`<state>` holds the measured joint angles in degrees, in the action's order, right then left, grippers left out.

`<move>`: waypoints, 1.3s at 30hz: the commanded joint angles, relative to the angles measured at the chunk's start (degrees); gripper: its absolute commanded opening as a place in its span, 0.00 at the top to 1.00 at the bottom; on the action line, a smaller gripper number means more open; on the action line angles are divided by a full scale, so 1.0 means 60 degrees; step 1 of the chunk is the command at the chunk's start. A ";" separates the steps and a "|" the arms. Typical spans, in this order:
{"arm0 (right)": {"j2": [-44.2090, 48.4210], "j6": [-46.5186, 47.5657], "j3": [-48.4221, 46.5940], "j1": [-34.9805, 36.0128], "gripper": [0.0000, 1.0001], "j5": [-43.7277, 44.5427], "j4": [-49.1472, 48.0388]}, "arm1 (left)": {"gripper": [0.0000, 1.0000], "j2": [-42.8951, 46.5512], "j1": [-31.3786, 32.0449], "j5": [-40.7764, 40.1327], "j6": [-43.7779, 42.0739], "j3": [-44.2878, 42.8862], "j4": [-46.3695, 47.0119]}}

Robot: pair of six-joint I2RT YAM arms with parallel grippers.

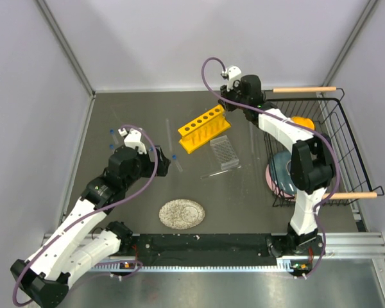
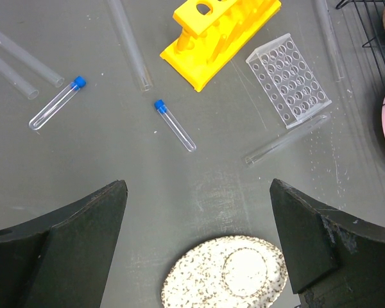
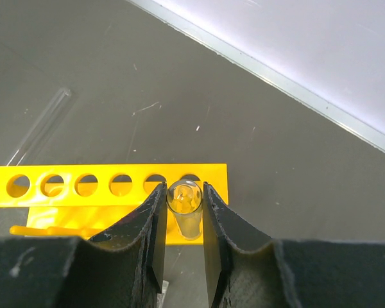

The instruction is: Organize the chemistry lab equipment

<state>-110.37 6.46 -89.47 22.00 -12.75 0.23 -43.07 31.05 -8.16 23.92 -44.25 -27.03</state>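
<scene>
Two claws are seen over the grey surface. One thin glass tube is held upright by the right claw, with both fingers pressed close on its sides. The tube is seen at the last hole of the yellow rack, right by the rack's end edge. Whether its bottom is inside the hole cannot be told. Five other holes are seen bare. A strip of bare surface is seen between the rack and the edge of the back wall.

The left claw is spread wide and nothing is held in it. Open surface is seen between its fingers, with the speckled plate just below. Two blue-capped vials are laid flat farther on, apart from each other. The small clear rack is set just beside the yellow rack, and a loose tube is laid along its near edge. The wire basket is set at the right edge of the surface.
</scene>
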 commanded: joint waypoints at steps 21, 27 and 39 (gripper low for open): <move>-0.0355 -0.0314 0.1069 -0.0122 0.82 0.0089 -0.1502 | 0.01 -0.0102 -0.0121 0.0525 0.0070 -0.0184 0.0578; -0.0487 -0.0388 0.1230 -0.0122 0.76 0.0060 -0.1679 | 0.01 -0.0117 -0.0136 0.0628 0.0187 -0.0169 0.0652; 0.0257 -0.0023 0.0967 -0.0122 0.57 -0.0130 -0.0684 | 0.01 0.0454 -0.0136 0.1097 0.0539 -0.0037 0.0608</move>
<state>-113.12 4.93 -82.00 21.56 -12.27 -5.34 -42.11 30.46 -3.36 25.74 -44.25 -25.76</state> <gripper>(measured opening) 0.408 0.987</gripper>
